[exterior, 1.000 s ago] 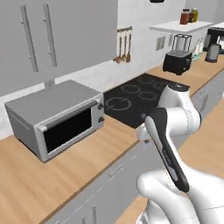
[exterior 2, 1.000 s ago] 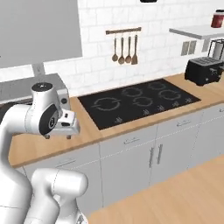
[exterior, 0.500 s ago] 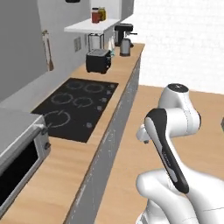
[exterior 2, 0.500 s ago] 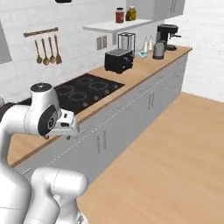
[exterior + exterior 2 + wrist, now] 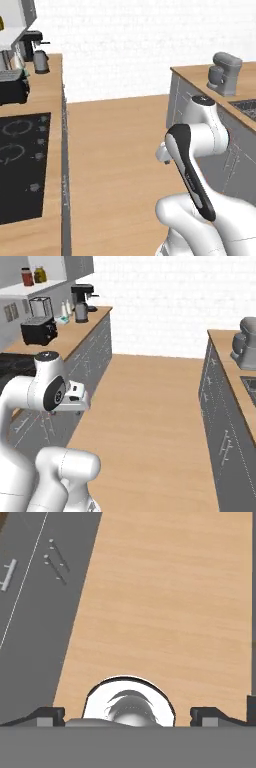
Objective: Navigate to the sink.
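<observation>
- Gripper (image 5: 162,152) in the left base view hangs tucked close to the arm over the wooden floor (image 5: 115,150), with nothing in it as far as I can see. The black cooktop (image 5: 20,165) lies on the left desk (image 5: 54,90), with a toaster (image 5: 12,90) and a kettle (image 5: 41,61) beyond it. On the right desk (image 5: 200,75) stands a grey stand mixer (image 5: 225,73), and just in front of it a dark recessed corner that I take for the sink (image 5: 245,106).
- From the right base view, the gripper juts over the floor beside the left cabinets (image 5: 90,356). The sink's dark edge (image 5: 250,383) is cut off at the frame's right, in front of the mixer.
- Looking down the hand view, two dark fingertips (image 5: 47,716) stand well apart, empty, above floor and grey cabinet fronts.
- Judged progress: the base faces down the aisle with the sink near on the right; closing in and squaring up to it remain.
</observation>
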Available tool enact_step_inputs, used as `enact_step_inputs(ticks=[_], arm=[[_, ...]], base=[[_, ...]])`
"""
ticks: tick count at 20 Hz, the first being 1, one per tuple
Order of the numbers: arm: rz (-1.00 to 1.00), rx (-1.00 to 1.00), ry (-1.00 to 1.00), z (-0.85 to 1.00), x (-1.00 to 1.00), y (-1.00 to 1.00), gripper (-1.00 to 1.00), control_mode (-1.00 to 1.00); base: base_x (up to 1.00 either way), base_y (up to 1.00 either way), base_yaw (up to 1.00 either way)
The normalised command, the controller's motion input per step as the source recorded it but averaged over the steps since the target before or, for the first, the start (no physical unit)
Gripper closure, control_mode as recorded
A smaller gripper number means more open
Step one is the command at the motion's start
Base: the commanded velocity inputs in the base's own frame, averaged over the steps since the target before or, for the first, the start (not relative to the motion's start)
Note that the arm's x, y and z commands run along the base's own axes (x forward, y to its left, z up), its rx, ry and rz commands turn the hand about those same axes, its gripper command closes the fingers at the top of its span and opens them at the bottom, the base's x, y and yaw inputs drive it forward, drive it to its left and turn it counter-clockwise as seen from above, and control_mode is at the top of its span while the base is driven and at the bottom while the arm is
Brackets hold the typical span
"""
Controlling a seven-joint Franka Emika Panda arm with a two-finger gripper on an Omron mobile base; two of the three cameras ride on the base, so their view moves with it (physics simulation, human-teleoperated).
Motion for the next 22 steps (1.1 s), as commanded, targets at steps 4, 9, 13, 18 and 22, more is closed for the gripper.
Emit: enact_step_inputs(ticks=[4,9,13,18,22], arm=[[0.00,0.00,0.00,0.00,0.00,0.00,-1.00,1.00],[0.00,0.00,0.00,0.00,0.00,0.00,-1.00,1.00],[0.00,0.00,0.00,0.00,0.00,0.00,-1.00,1.00],[0.00,0.00,0.00,0.00,0.00,0.00,-1.00,1.00],[0.00,0.00,0.00,0.00,0.00,0.00,-1.00,1.00]], base=[[0.24,-0.23,-0.74],[0.32,-0.16,-0.74],[0.80,0.09,-0.60],[1.00,0.06,-0.52],[0.94,0.02,-0.52]])
